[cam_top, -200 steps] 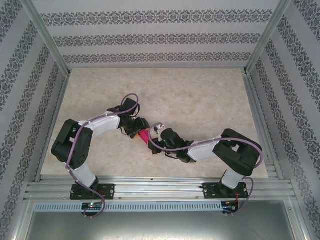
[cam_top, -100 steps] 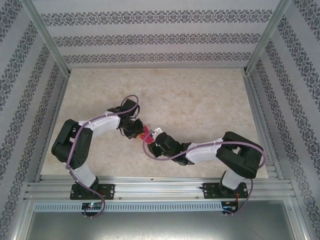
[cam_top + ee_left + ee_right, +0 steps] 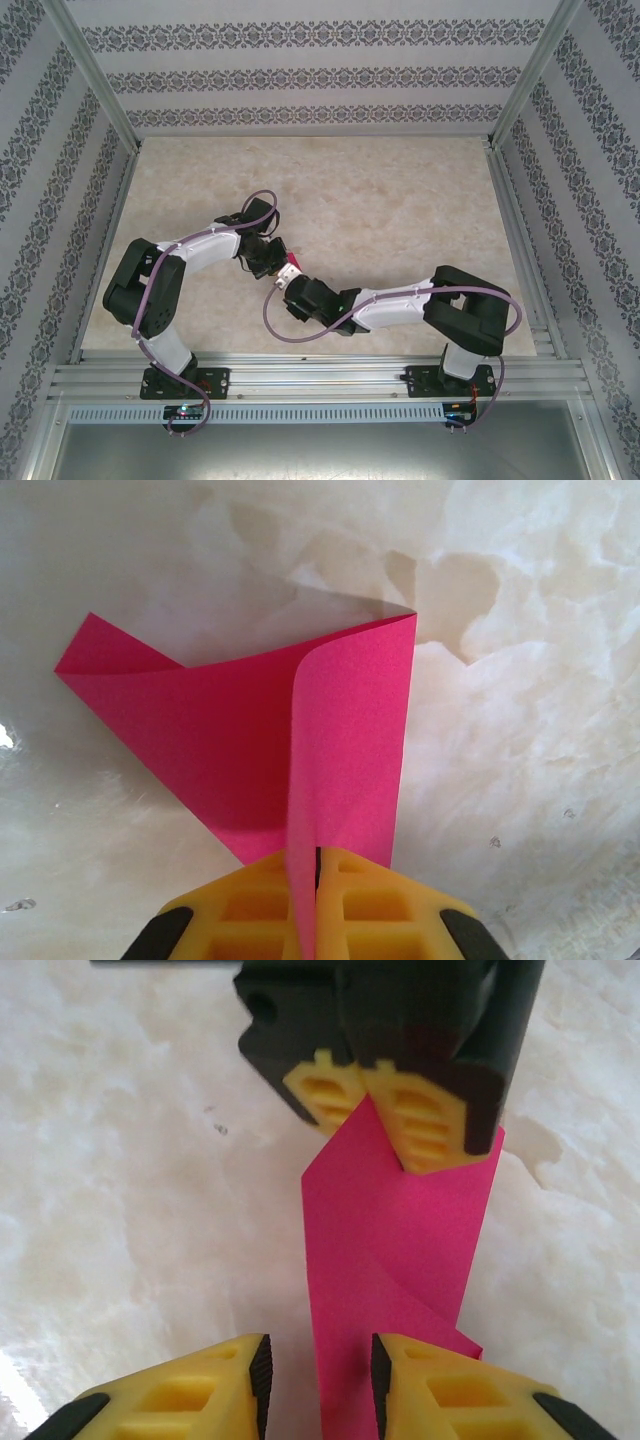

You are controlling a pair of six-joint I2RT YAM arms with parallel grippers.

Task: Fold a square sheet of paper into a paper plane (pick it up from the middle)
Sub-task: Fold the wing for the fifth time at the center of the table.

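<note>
Over the pale marbled worktop, between the two arms, the magenta-pink paper is seen pinched at one end. From the left wrist the paper is shown partly folded. A broad panel is spread toward a pointed corner on the left of that view. A narrower flap is curled over it on the right, its edge drawn straight down into the seam of the left jaws. Those jaws are closed tight on it, the two yellow fingers pressed together with nothing but the thin paper between them. A shadow of the paper is cast on the worktop behind.

From the right wrist the same grip is caught from the opposite side. The left arm's yellow fingertips are clamped on the paper's upper tip, and the paper is run down from there toward the right jaws. The right jaws are held partly open, with nothing gripped. The paper's lower end is lined up with their gap, closer to the finger on the right of that view. Whether that finger is touched by the paper cannot be told.

Seen from overhead, the two sets of jaws are brought nose to nose, a sliver of pink between them.
</note>
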